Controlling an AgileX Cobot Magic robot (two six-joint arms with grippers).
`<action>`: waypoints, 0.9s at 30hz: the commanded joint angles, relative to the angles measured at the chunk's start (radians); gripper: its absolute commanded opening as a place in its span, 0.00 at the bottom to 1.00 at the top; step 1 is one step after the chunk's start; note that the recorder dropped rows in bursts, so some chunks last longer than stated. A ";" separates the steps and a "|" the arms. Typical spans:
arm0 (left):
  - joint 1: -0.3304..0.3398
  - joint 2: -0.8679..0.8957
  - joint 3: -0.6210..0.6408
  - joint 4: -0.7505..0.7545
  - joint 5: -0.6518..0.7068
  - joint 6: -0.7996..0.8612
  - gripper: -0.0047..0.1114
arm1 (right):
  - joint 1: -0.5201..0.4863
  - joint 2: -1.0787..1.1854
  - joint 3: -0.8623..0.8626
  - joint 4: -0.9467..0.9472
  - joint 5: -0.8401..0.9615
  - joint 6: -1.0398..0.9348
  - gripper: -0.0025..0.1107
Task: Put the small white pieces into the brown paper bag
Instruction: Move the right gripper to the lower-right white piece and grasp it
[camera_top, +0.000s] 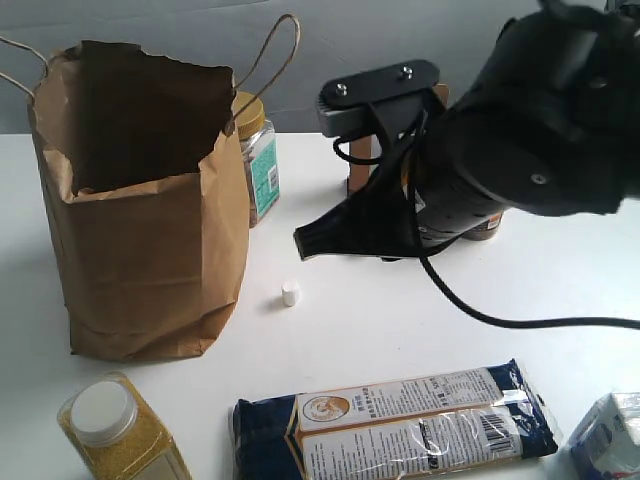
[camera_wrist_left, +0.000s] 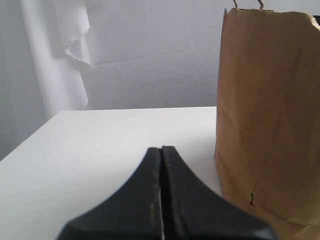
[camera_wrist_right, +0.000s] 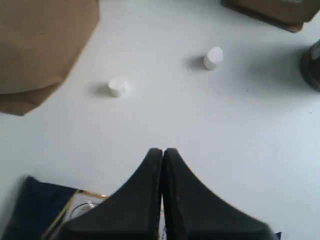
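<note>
We see a plain brown bag (camera_top: 150, 250), white pieces (camera_wrist_right: 118, 87) on a white counter (camera_top: 400, 320), black fingers (camera_wrist_right: 135, 205), and a navy-and-white packet (camera_top: 400, 420).

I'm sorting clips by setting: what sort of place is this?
Likely a test bench staged with groceries, not a home kitchen: a white table, a plain white sheet hung behind it, and a paper bag, jar and packet set out on it.
</note>
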 joint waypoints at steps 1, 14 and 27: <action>-0.008 -0.003 0.004 0.004 -0.003 -0.004 0.04 | -0.098 0.094 0.011 0.003 -0.102 -0.057 0.03; -0.008 -0.003 0.004 0.004 -0.003 -0.004 0.04 | -0.251 0.331 -0.003 0.003 -0.410 -0.102 0.62; -0.008 -0.003 0.004 0.004 -0.003 -0.004 0.04 | -0.290 0.551 -0.197 -0.006 -0.445 -0.102 0.60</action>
